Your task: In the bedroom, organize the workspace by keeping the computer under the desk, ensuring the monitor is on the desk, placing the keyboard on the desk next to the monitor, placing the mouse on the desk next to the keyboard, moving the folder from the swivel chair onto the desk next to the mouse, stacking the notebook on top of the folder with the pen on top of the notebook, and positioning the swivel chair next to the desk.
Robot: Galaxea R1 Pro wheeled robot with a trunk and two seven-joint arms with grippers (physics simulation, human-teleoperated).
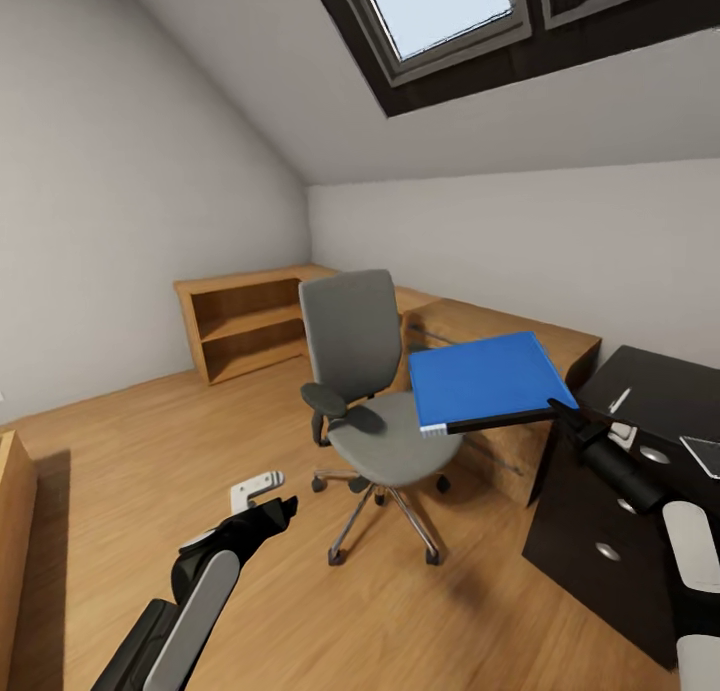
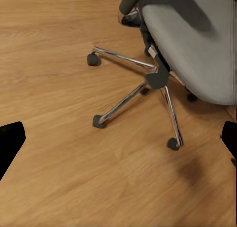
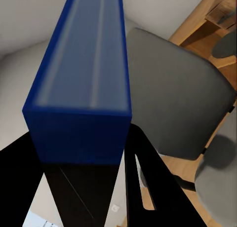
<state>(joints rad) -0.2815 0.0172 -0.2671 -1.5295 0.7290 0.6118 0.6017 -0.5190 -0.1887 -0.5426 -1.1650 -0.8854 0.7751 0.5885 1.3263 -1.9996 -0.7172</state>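
Left gripper [image 1: 268,512] low over the wood floor [image 1: 120,471], fingers spread, nothing between them; in the left wrist view its two dark fingertips [image 2: 10,143] sit at opposite edges, well apart. Swivel chair [image 1: 365,391] stands mid-room on the floor, seat bare, chrome base on casters, light wood cabinet [image 1: 250,321] behind it. Folder [image 1: 485,379], bright blue, is held in the air to the right of the chair, roughly level. Right gripper [image 1: 562,411] pinches the folder's edge nearest the desk [image 1: 650,391]. Desk at far right; small items on it too small to identify.
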